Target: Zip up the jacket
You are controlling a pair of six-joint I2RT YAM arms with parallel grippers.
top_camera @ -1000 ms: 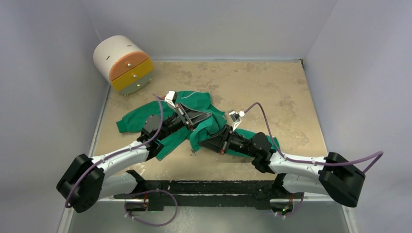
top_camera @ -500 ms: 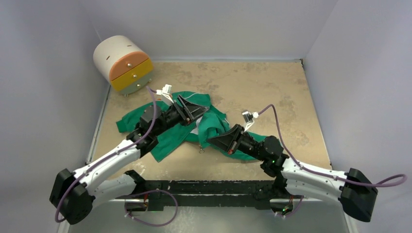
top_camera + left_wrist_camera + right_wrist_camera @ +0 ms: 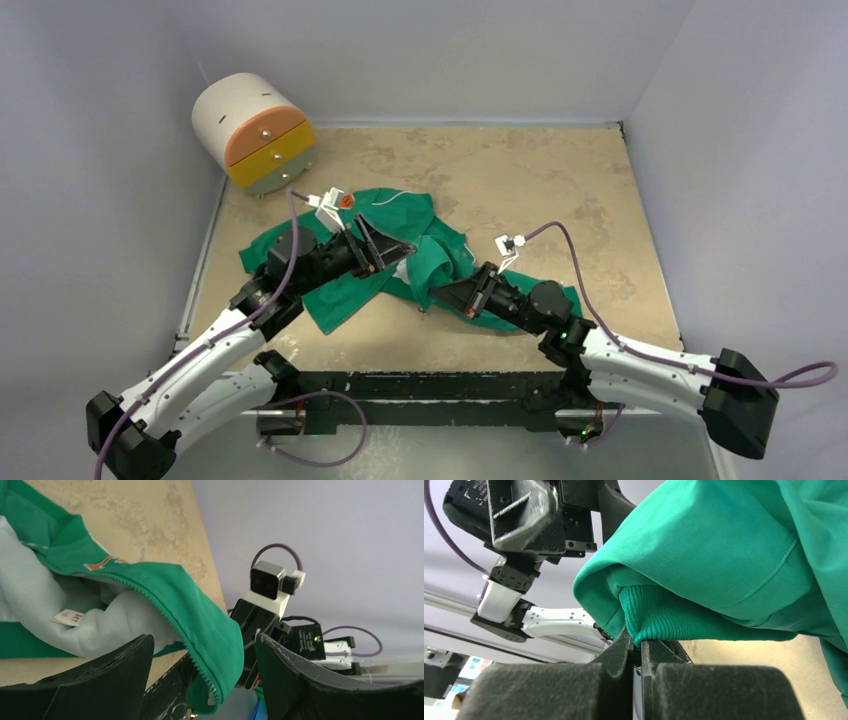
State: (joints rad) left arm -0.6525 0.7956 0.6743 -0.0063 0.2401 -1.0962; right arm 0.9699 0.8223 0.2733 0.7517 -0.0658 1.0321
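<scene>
The green jacket (image 3: pixel 352 284) lies crumpled in the middle of the table, its pale grey lining (image 3: pixel 45 610) showing. My left gripper (image 3: pixel 395 250) is open above its middle. In the left wrist view the zipper edge (image 3: pixel 200 655) hangs loose between the wide-apart fingers (image 3: pixel 107 672), touching neither, with a metal ring (image 3: pixel 180 711) at its lower end. An orange-and-white patch (image 3: pixel 100 564) shows on the chest. My right gripper (image 3: pixel 440 293) is shut on the jacket's ribbed hem (image 3: pixel 659 615), holding a fold of it lifted; the pads (image 3: pixel 621 652) pinch the rib.
A white round drawer unit (image 3: pixel 255 130) with orange and yellow fronts stands at the back left corner. Grey walls close in the tan table (image 3: pixel 560 190) on three sides. The left arm (image 3: pixel 534 520) hangs close in front of the right wrist camera.
My left gripper has opened, let go of the jacket and drawn back a little to the left. The right gripper has shifted slightly right, still pinching the hem.
</scene>
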